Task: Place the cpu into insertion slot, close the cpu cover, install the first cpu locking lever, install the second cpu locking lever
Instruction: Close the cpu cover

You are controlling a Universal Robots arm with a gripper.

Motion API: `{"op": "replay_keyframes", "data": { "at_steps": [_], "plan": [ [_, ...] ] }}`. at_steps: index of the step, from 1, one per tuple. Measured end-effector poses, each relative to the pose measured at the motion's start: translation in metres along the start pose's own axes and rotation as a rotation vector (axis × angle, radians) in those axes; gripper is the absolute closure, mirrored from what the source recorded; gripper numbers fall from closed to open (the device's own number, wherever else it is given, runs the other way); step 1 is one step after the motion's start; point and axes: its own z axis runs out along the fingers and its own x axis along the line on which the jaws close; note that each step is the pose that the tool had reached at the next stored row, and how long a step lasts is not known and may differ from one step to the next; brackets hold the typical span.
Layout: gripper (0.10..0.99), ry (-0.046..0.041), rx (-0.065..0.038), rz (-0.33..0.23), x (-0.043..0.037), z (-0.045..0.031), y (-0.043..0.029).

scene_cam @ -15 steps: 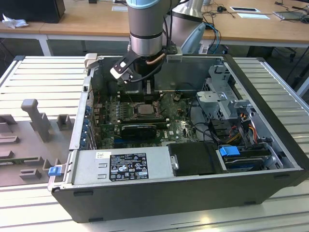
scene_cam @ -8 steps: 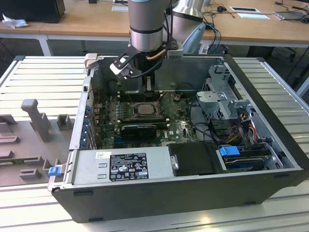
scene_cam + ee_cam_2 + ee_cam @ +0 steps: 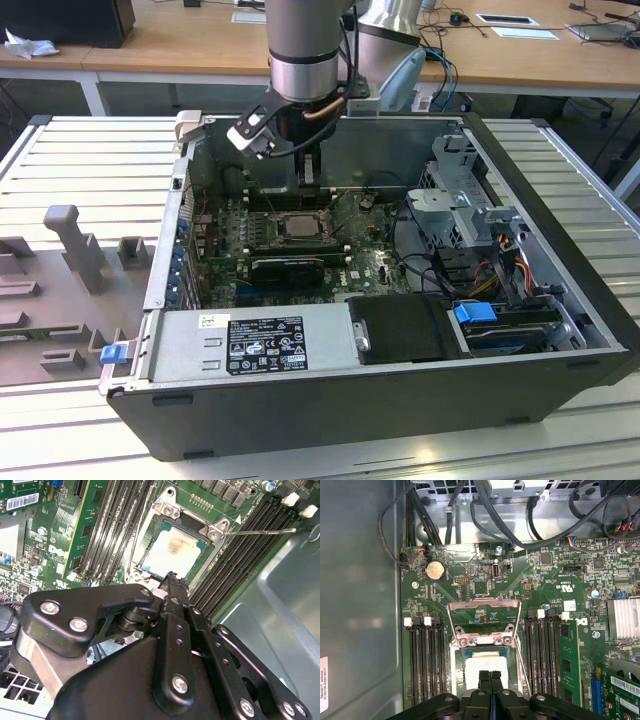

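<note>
End effector (image 3: 490, 674), fingers together and holding nothing, hovers over the cpu (image 3: 475, 662) seated in the insertion slot (image 3: 276, 228), at its 12 o'clock in the exterior view, apparently to press rather than grasp.

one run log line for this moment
cpu: seated in insertion slot | cpu cover: raised open | gripper: shut, nothing held, over cpu edge

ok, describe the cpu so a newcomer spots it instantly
Inside the open computer case, look at the green motherboard. Between the two banks of black memory slots sits the cpu: a pale silver square, framed by the metal socket.
</note>
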Motion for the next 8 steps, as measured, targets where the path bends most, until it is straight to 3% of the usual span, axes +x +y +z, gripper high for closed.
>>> {"op": "replay_keyframes", "data": {
  "at_steps": [8],
  "plan": [
    [0.980,0.0002,0.000,0.000,0.0001,-0.0038,0.0003]
  ]
}}
